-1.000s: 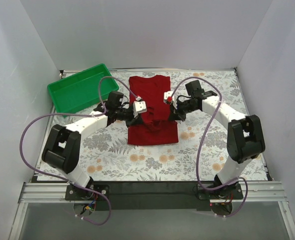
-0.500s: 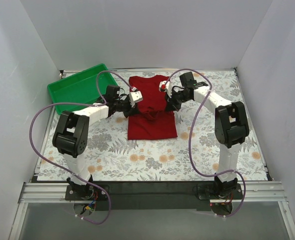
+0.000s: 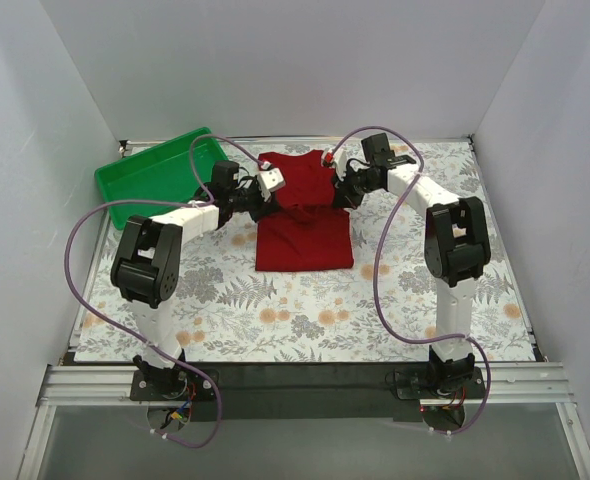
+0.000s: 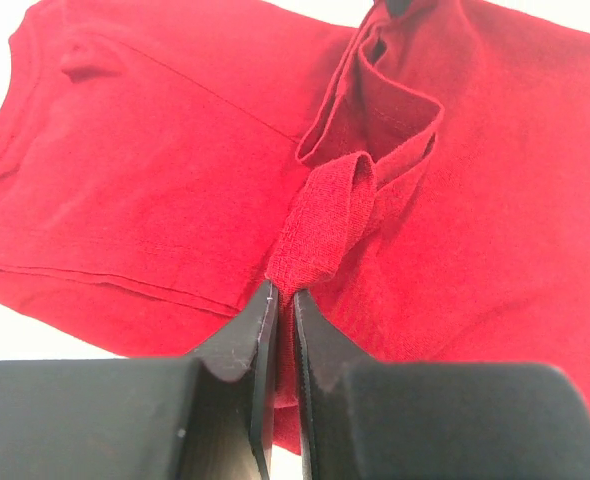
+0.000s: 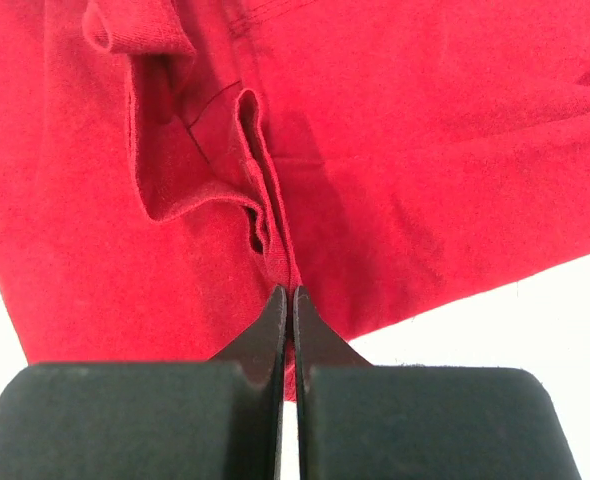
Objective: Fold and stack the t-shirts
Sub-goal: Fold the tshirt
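You are looking at a t-shirt of soft, matt red knit cloth with a fine, slightly fuzzy weave. The left gripper and right gripper have smooth, matt black plastic fingers. The green tray at far left is glossy plastic, and the table has a matt floral-print cover.

Table: floral-print surface, white walls on 3 sides. On it: 1 dark red t-shirt, centre toward far edge, near part flat; 1 green tray, far-left corner, apart from shirt.
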Available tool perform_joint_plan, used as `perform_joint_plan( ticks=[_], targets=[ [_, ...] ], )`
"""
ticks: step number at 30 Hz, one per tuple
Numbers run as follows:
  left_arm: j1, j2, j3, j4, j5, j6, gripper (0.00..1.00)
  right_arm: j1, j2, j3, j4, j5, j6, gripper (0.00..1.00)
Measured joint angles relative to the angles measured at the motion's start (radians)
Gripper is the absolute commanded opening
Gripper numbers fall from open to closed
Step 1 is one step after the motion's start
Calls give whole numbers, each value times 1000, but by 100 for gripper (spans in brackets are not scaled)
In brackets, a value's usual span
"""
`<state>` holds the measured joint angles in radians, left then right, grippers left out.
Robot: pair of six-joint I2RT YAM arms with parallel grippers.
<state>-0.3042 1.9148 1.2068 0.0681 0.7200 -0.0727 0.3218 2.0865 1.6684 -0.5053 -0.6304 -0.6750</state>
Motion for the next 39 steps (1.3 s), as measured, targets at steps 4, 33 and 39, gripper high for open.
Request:
perform_joint_plan(
  ticks=[4, 33, 39],
  targets=[
    [8, 31, 5, 22, -9, -10, 0, 0, 34, 30, 6, 2, 20, 1],
    [-2, -345, -69, 33, -394, -504, 64, -47, -323, -277, 196, 52, 177, 46],
    [-81, -526, -333, -108, -421, -550, 69, -47, -457, -554, 96, -132, -136, 64]
  ],
)
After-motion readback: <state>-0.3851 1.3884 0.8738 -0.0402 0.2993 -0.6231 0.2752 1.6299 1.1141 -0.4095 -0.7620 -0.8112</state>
